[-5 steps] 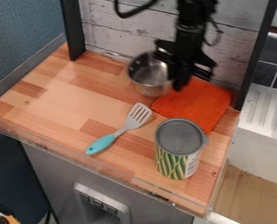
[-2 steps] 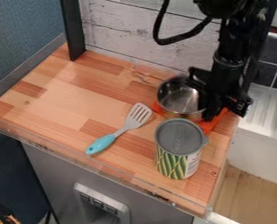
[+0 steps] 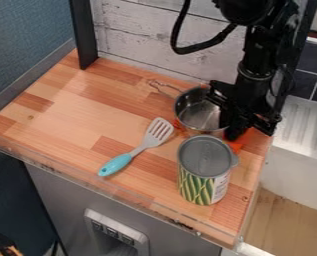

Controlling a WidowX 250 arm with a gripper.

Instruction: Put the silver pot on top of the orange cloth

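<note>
the silver pot (image 3: 195, 111) was in the grasp of the gripper (image 3: 230, 129), pinched at the wall nearest it, and lay directly to the gripper's left in the view. the pot's long axis, from bowl through handle (image 3: 162, 86), ran away from the gripper, leftward and up towards the board wall (image 3: 140, 30). the orange cloth (image 3: 237, 145) showed just below the gripper and in a sliver beyond the pot's lower left side, so the bowl was over at least part of it; whether the base bore fully on the cloth could not be told. the job looked nearly done, and what seemed called for was a settling straight down, then a release. a sideways pull on letting go might have dragged or tipped the pot.

the pot was shiny, round metal with a thin, looped handle. the cloth had a soft, matte look. just below the gripper and to its left stood a can (image 3: 204, 157), a cylinder with a flat grey lid and a green-patterned side, near enough to be knocked. further left lay a spatula (image 3: 158, 133), its pale head slotted, its turquoise grip smooth and rounded, on the striped wood of the counter (image 3: 67, 112).
</note>
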